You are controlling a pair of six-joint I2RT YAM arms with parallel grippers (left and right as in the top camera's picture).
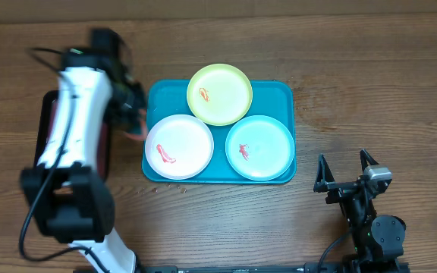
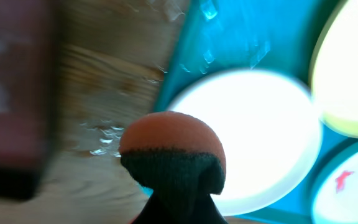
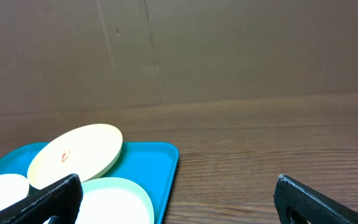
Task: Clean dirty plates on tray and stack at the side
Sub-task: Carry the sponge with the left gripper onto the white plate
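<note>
Overhead, three red-smeared plates (image 1: 179, 148), turquoise tray (image 1: 276, 94)

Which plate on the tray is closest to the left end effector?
The white plate, on the tray's left side. The left end effector holding an orange sponge is beside it; the yellow-green plate and mint plate lie farther away.

The tray (image 1: 281, 97) is filled by three plates (image 1: 179, 147) and flanked leftward by the left arm (image 1: 74, 114); the worktop (image 1: 370, 91) rightward is partly obstructed by the right arm.
</note>
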